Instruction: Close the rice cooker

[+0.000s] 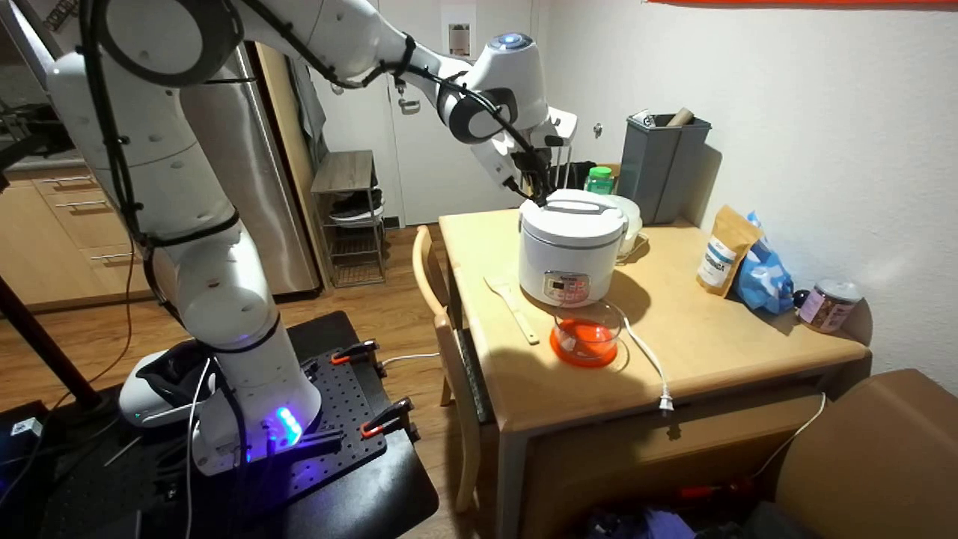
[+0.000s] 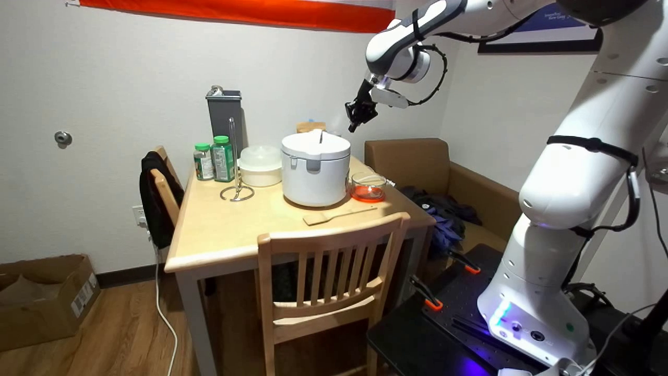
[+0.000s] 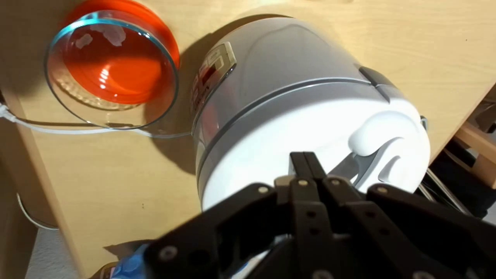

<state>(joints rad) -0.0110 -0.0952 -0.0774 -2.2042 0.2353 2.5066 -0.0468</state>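
The white rice cooker (image 1: 550,258) stands upright on the wooden table; it also shows in the other views (image 2: 315,180) (image 3: 286,58). Its white lid (image 2: 313,143) lies down flat on the body in all views, with no visible gap at the rim. The lid also shows in the wrist view (image 3: 267,151), with a raised handle. My gripper (image 3: 303,155) is shut and empty, its two black fingertips pressed together above the lid. In an exterior view the gripper (image 2: 353,128) hangs higher than the lid and to its side, apart from it.
A glass bowl (image 1: 587,326) on a red lid (image 1: 584,359) stands before the cooker. A wooden spatula (image 1: 513,311) and white cord (image 1: 647,352) lie nearby. A metal stand (image 2: 236,172), pale domed container (image 2: 261,169) and green-capped jars (image 2: 223,159) stand close. A chair (image 2: 334,250) stands at the table.
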